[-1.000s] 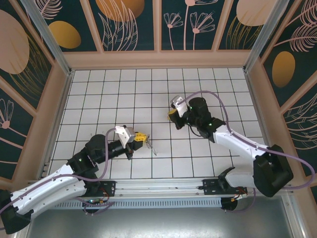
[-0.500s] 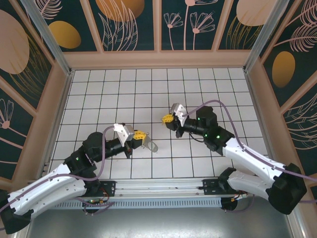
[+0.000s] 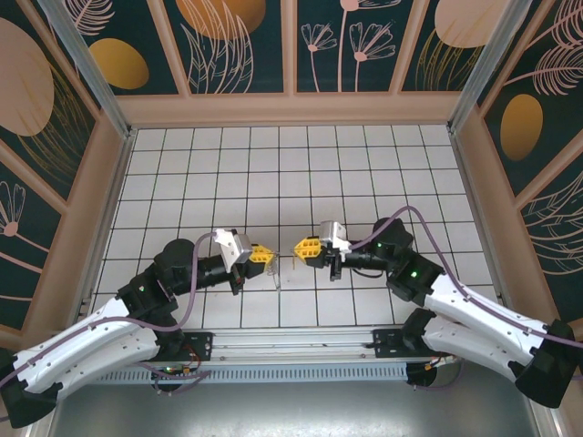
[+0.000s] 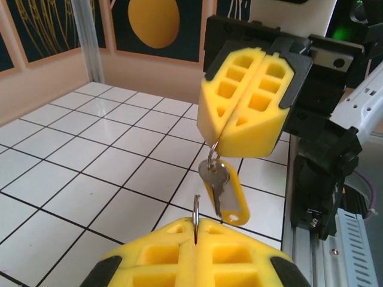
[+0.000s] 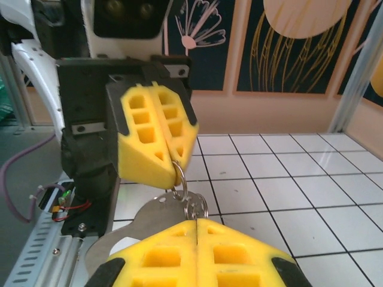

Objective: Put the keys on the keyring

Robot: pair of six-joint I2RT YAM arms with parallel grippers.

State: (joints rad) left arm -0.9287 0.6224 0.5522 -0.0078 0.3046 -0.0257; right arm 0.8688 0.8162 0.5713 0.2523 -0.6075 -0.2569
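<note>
Under right pincer (image 4: 219,139) tips: silvery key (image 4: 220,185) with orange-yellow tag hangs from small ring, jaws clamped shut on it. Left pincer (image 4: 196,230), just opposite, closed on keyring (image 5: 134,221) metal ring; grey strap dangles below

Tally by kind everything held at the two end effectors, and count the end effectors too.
End effectors: 2, left end effector and right end effector, both shut
Metal rings: more than 2, left-held ring, small rings hanging from it and right-held ring
silvery key: 1
yellow oval tag: 1
grey strap: 1
Total: more than 7
</note>
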